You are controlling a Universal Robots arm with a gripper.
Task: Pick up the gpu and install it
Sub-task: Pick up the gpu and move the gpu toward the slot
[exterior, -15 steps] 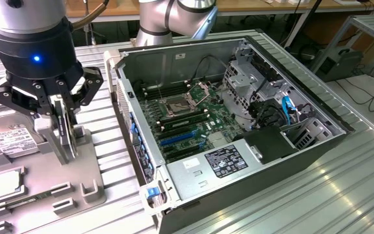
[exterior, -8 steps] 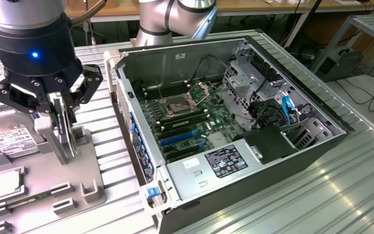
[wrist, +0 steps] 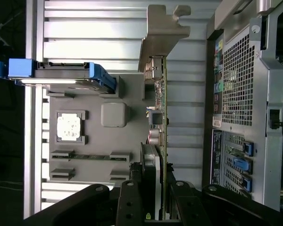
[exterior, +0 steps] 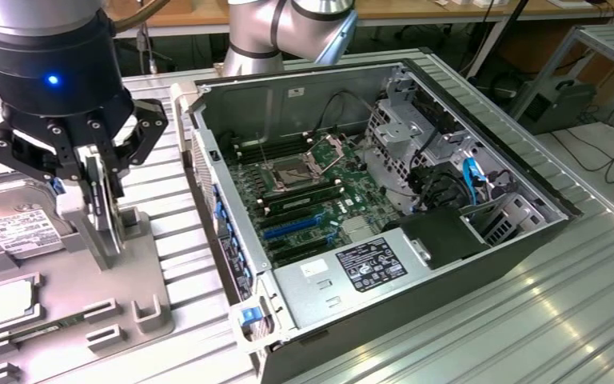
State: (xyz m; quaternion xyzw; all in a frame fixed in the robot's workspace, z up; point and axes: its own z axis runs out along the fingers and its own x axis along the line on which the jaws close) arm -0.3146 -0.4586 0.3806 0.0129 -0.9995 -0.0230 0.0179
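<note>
Pinching gpu [wrist: 156, 117] edgewise, hand [wrist: 156, 200] clamped around it.

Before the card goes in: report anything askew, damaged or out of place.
Nothing stands out. The gpu sits straight on edge in the gripper, at the gray tray; the hard drive and processor chip rest in it, and the open case looks intact.

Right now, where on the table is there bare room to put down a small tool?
The ribbed table is bare on the exterior view's right of the computer case. A narrow bare strip runs between the case and the grey tray. The tray is crowded: the gripper holds the gpu there, beside the hard drive and processor chip.
</note>
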